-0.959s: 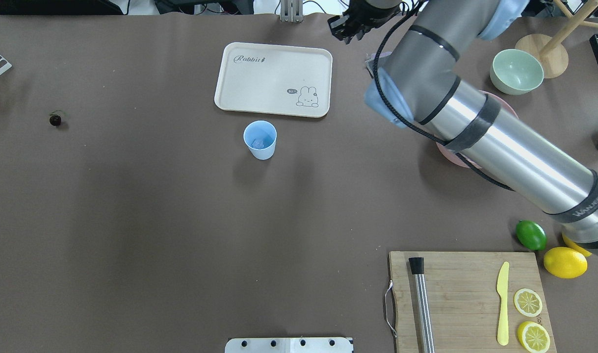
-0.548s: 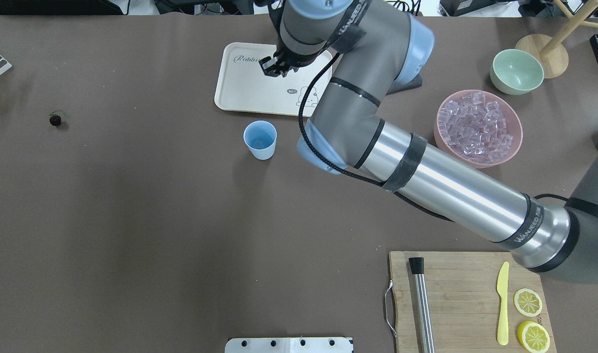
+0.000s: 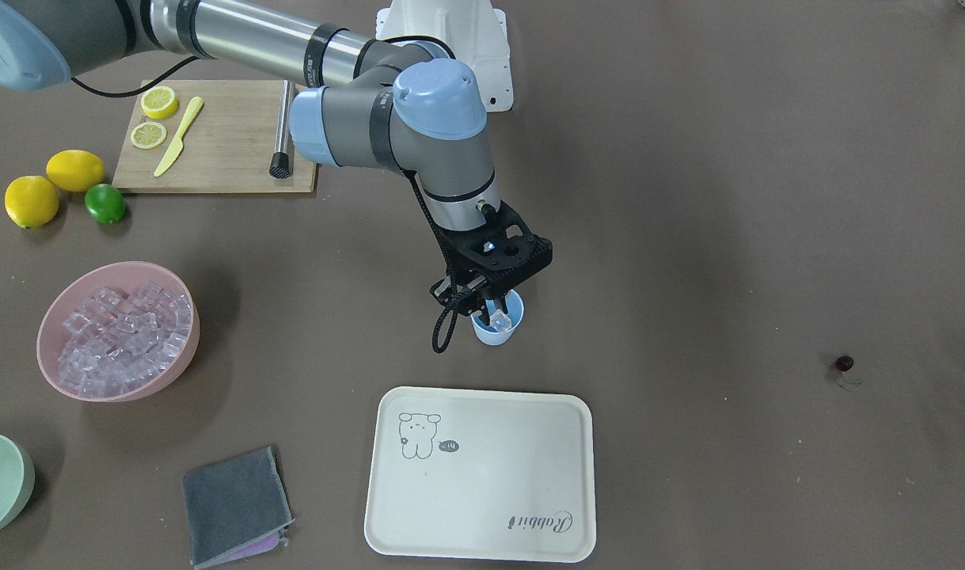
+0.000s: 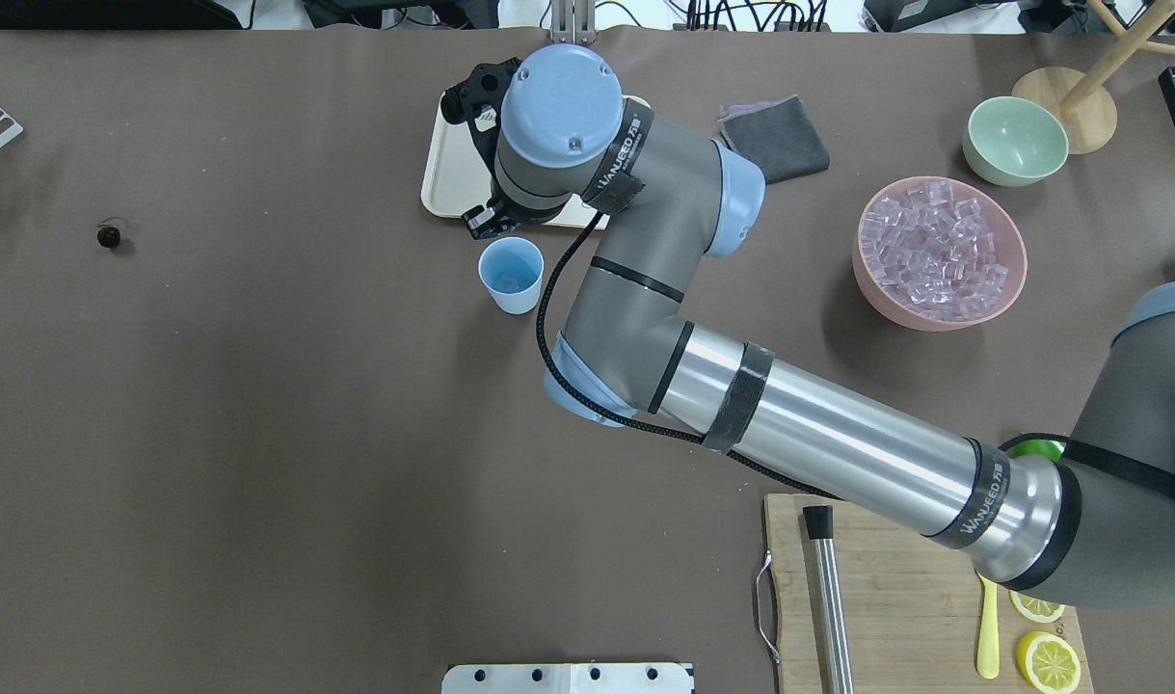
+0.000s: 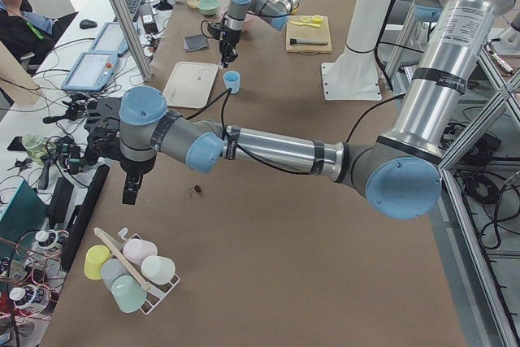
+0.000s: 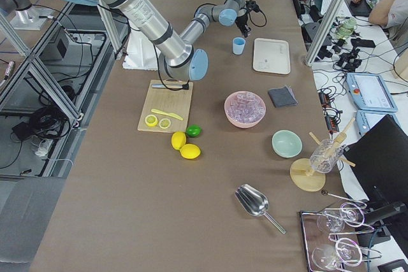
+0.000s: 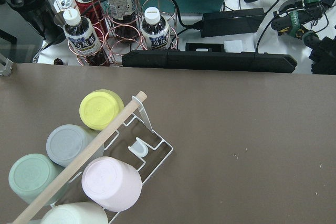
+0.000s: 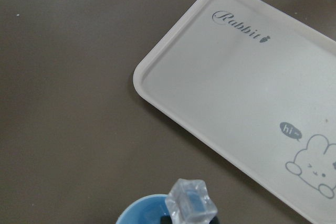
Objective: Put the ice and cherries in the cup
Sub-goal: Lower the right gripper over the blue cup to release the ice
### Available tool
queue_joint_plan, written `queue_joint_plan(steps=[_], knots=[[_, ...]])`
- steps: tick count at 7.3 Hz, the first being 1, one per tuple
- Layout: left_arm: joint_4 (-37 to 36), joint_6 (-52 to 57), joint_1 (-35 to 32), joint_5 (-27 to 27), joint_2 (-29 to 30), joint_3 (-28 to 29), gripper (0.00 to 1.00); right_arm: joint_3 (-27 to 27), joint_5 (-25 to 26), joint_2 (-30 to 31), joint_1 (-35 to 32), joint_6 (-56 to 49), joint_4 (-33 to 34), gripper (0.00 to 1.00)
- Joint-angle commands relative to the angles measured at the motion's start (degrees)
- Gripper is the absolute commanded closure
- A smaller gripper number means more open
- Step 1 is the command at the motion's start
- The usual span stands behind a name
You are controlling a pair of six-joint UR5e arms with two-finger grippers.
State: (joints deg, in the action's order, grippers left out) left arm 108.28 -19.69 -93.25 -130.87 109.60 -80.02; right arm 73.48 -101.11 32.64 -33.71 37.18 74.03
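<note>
The light blue cup [image 3: 496,333] stands in front of the cream tray [image 3: 482,483]; it also shows in the overhead view [image 4: 511,277]. My right gripper [image 3: 494,310] hangs just over the cup's mouth, shut on one clear ice cube [image 3: 500,321]. The right wrist view shows that cube [image 8: 191,201] above the cup's rim [image 8: 137,213]. More ice [image 4: 937,249] fills the pink bowl [image 4: 871,285]. The dark cherry [image 4: 109,235] lies far left on the table. My left gripper [image 5: 130,190] shows only in the exterior left view, near the cherry [image 5: 197,191]; I cannot tell if it is open.
A grey cloth [image 4: 776,138] and a pale green bowl [image 4: 1015,141] lie at the back right. A cutting board [image 3: 221,142] holds lemon slices, a yellow knife and a metal tube. A lime [image 3: 104,203] and lemons sit beside it. A rack of cups [image 7: 100,166] is under the left wrist.
My right arm has swung left from the pink bowl, across the tray, and the gripper now hangs over the cup with an ice cube. The cup and cherry have not moved.
</note>
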Motion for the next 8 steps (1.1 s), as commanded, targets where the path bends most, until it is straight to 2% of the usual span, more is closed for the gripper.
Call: queue_joint_plan(steps=[1,3,4,5,7,8], knots=[[0.0,0.0,0.0,0.0,0.0,-0.05,0.02,-0.27,1.17,0.32,2.24,-0.08,-0.02,1.0],[0.0,0.09,0.26,0.26,0.26,0.57,0.02,0.34,0.92,0.94,2.07,-0.52,-0.02,1.0],[-0.17,0.09,0.26,0.0,0.43,0.74,0.02,0.34,0.4,1.02,1.37,-0.35,-0.02,0.01],[-0.18,-0.17,0.26,0.0,0.7,1.01,0.02,0.69,-0.74,1.03,-0.02,-0.52,0.06,0.0],[0.09,-13.12,0.26,-0.09,1.83,0.66,0.02,1.83,-6.96,1.2,-4.32,-0.7,0.59,0.0],[0.18,-13.18,0.35,-0.09,2.28,-0.65,0.02,2.45,-9.43,1.46,-7.04,-0.79,0.68,0.0]])
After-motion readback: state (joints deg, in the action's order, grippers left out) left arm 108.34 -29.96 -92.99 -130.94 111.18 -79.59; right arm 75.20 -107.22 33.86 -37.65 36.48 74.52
